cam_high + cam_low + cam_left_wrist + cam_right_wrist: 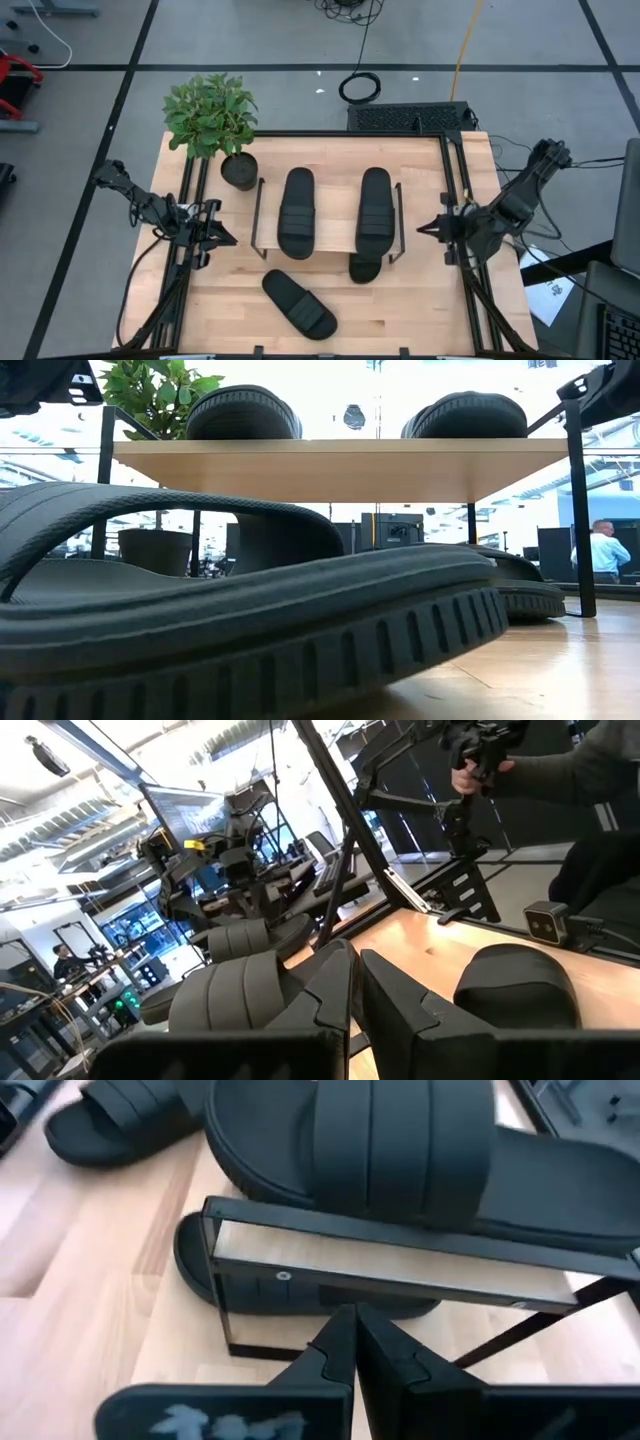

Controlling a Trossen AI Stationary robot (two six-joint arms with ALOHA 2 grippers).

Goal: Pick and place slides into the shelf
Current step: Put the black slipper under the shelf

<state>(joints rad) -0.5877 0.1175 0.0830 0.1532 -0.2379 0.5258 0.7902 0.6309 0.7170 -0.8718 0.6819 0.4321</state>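
Two black slides (297,212) (374,208) lie side by side on the shelf's light top board (335,215). A third slide (365,268) lies on the table under the shelf, its near end sticking out. The fourth slide (299,303) lies slanted on the table near the near edge and fills the low view (250,630). My left gripper (225,238) hovers shut just left of the shelf, pointing at it. My right gripper (425,229) hovers shut just right of the shelf, its fingers (352,1330) facing the wire side frame (400,1230). Neither holds anything.
A black pot (240,170) with a green plant (210,112) stands at the shelf's far left corner. Black rails run along the table's left and right sides. A person's hand (480,770) shows beyond the table. Bare wood lies right of the loose slide.
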